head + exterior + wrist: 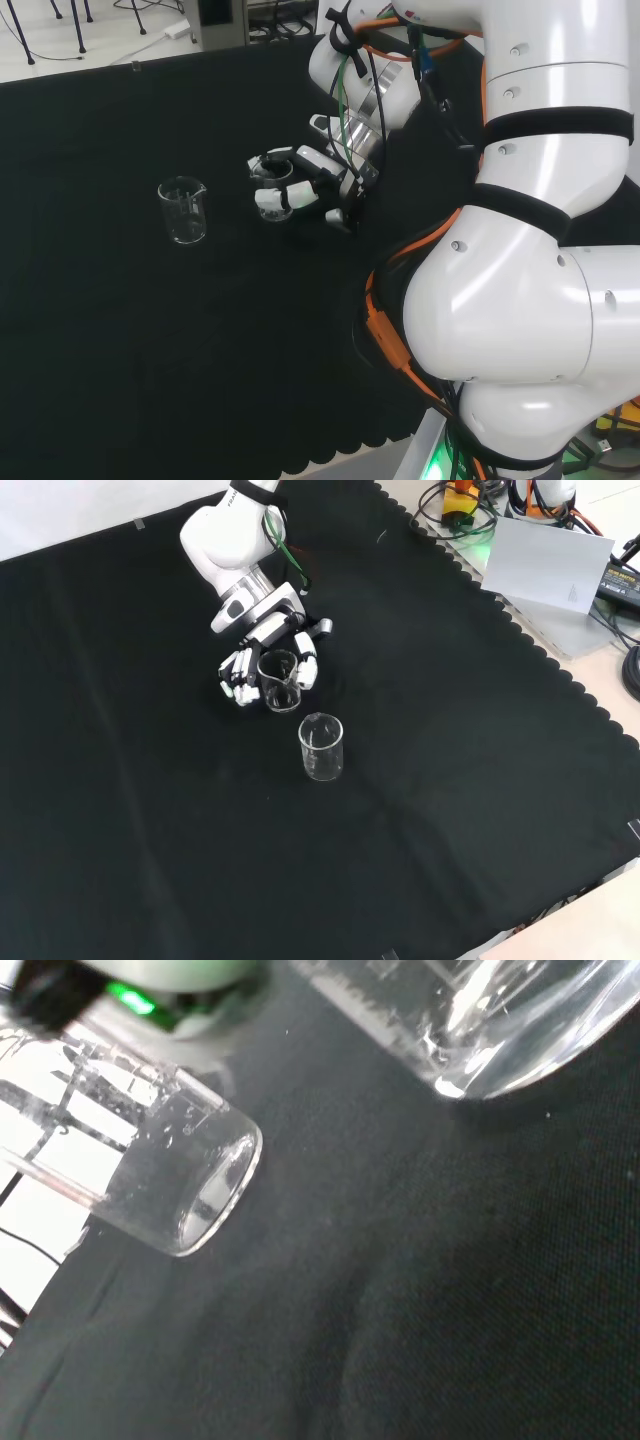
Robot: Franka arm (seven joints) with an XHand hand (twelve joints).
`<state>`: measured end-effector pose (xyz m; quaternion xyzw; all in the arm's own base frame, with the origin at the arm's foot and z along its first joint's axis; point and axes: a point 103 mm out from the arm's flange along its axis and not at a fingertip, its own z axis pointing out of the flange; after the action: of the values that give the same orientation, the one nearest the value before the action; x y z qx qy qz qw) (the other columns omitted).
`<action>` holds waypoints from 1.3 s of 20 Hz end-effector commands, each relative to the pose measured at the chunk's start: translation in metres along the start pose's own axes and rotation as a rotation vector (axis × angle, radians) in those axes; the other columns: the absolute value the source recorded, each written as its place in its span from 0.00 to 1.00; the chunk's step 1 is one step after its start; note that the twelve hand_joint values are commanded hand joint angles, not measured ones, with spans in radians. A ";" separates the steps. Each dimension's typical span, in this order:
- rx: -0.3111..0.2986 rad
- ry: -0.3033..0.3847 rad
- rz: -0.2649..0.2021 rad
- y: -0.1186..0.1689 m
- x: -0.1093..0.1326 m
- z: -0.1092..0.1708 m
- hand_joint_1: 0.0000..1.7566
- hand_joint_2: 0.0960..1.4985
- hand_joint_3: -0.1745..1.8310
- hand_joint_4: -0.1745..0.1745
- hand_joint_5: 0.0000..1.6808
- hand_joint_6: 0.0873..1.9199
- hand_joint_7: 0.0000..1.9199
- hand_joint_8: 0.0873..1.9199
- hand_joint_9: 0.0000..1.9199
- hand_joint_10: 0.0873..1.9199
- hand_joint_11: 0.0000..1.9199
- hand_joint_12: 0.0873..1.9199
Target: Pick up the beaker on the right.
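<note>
Two clear glass beakers on the black-cloth bench [480, 780]. Front view: the free beaker [321, 747] stands upright nearest the camera, spout rim visible, apparently empty. Just behind it, apart from it, the held beaker [279, 680], also clear and upright, sits between the fingers [306, 666] of the hand [240, 675]. The fingers curl round its wall on both sides. Head view: held beaker [273, 196] is right of the free beaker [184, 211].
</note>
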<state>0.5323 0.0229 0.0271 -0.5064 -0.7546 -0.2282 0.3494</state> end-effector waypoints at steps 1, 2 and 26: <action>-0.107 -0.030 0.050 0.003 0.008 0.000 0.62 0.50 0.30 0.72 0.63 0.37 0.48 0.27 0.46 0.25 0.17 0.66; -0.117 -0.030 0.052 0.003 0.010 -0.001 0.66 0.49 0.31 0.67 0.66 0.39 0.56 0.25 0.52 0.26 0.26 0.62; 0.054 -0.233 -0.113 0.002 0.074 -0.049 0.73 0.41 0.47 0.00 0.64 0.51 0.59 0.50 0.67 0.48 0.57 0.44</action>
<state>0.5390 0.0308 0.1069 -0.4832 -0.8142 -0.1845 0.2638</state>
